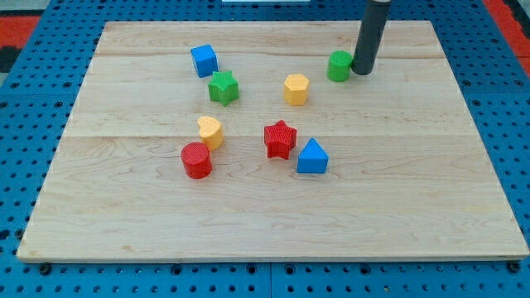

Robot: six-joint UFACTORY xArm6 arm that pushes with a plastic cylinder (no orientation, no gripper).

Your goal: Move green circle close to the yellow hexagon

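Note:
The green circle [339,65] stands near the view's top right of the wooden board [414,207]. The yellow hexagon [296,88] sits a short way to its lower left, with a gap between them. My tip [362,71] is right beside the green circle on its right side, touching or almost touching it. The dark rod rises from there out of the view's top.
A blue cube [204,60] and a green star [223,88] lie at the upper left. A yellow heart-like block [210,132] and a red circle [197,160] lie lower left. A red star [280,138] and a blue triangle [312,156] sit mid-board.

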